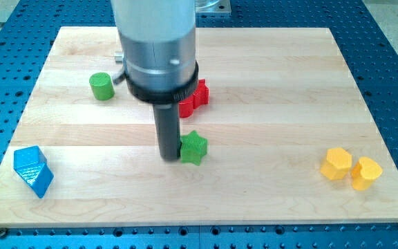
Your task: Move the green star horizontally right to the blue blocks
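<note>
Hiding behind the arm's housing, a red block [195, 97] shows only partly. No pincer fitted; my tip [168, 158] touches the green star [193, 147] at its 9 o'clock. Blue block [33, 171] sits at bench's [268, 83] 8 o'clock edge; blue perforated surface surrounds.

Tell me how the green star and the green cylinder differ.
The green star has a lobed, pointed outline; the green cylinder is round with a flat top. The green star sits near the board's middle, the green cylinder toward the view's upper left. My tip is right against the green star's left side, while the green cylinder stands apart from it. Both are green and small.
</note>
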Controlling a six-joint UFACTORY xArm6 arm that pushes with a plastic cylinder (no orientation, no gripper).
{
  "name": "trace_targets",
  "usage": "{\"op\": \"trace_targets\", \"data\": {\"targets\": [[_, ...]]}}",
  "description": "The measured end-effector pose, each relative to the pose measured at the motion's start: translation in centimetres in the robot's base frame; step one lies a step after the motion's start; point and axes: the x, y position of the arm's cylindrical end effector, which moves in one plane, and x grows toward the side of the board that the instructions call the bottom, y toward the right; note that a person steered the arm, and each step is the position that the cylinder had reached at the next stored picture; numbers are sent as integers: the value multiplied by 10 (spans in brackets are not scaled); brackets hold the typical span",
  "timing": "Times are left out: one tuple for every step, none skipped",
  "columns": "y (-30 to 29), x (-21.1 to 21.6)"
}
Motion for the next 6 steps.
{"op": "trace_targets", "data": {"targets": [[4,-54],[52,-8],[53,25],[54,44],[26,-7],[7,43]]}}
